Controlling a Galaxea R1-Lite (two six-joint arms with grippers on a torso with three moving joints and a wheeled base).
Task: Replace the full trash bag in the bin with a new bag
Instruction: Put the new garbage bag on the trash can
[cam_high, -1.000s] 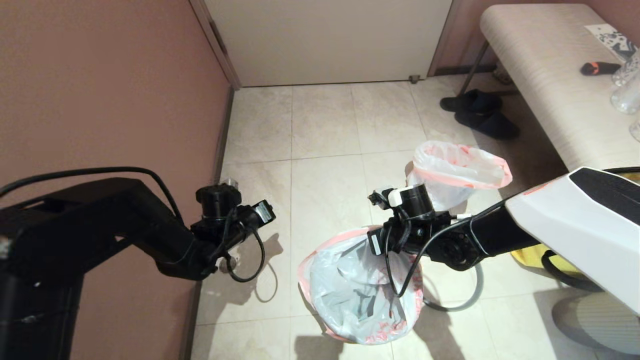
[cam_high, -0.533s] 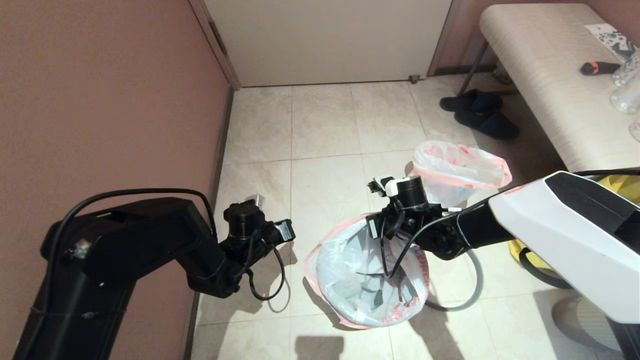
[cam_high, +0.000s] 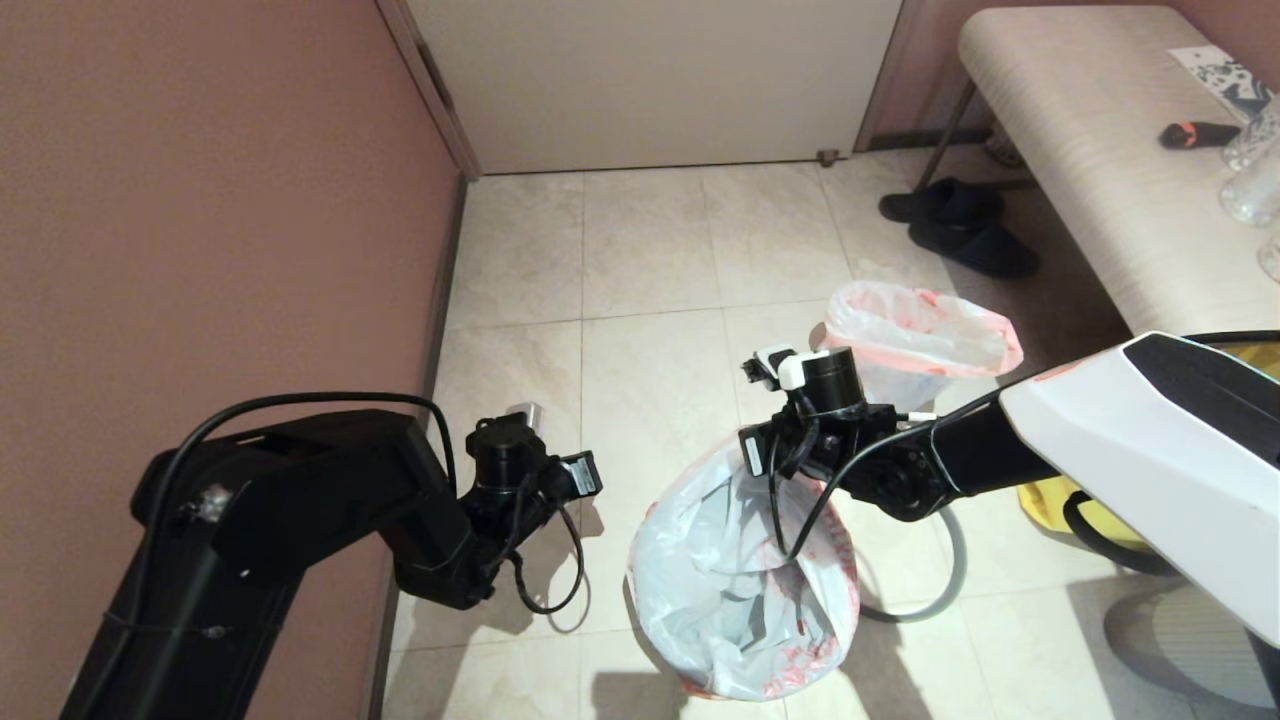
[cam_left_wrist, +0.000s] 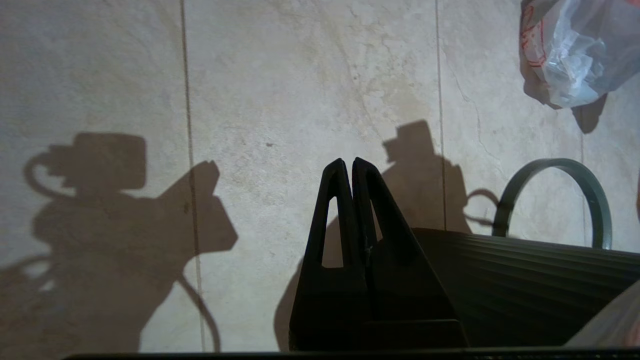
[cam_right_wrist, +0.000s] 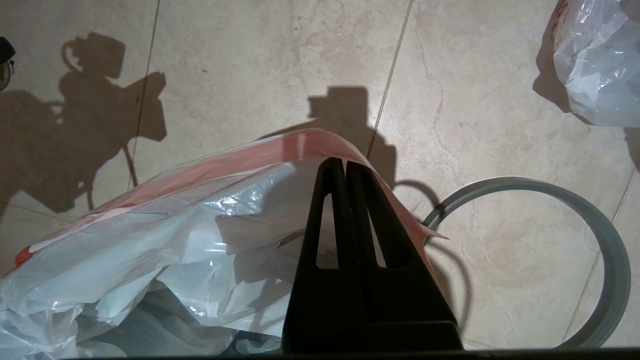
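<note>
Where a second ago the new bag (cam_high: 740, 590) sat with its pink mouth spread wide and round, one edge of that mouth is now drawn into a peak under the right gripper (cam_right_wrist: 345, 165), whose fingers are pressed together on the rim band. The bag sits wide open in the bin, one edge of its rim pulled up by that pinch, grey crumpled folds showing inside. To my eye that means the lining of the bin (cam_left_wrist: 525, 280) is under way. I can only see the bin as a ribbed black wall in the left wrist view, so I cannot tell whether the bag's bottom has settled in it. The left gripper (cam_left_wrist: 348, 162) has swung in closer and now hovers at nine o'clock from the bag, fingers closed on nothing, pointing at bare floor tile. The grey ring (cam_right_wrist: 505, 184) lies flat on the floor at about four o'clock from the bag, already off the bin. The full bag (cam_high: 915, 335) stands apart at one o'clock with its mouth open, already taken out. With the ring off and the new bag in, what remains is fitting its rim over the bin, then putting the ring back.
</note>
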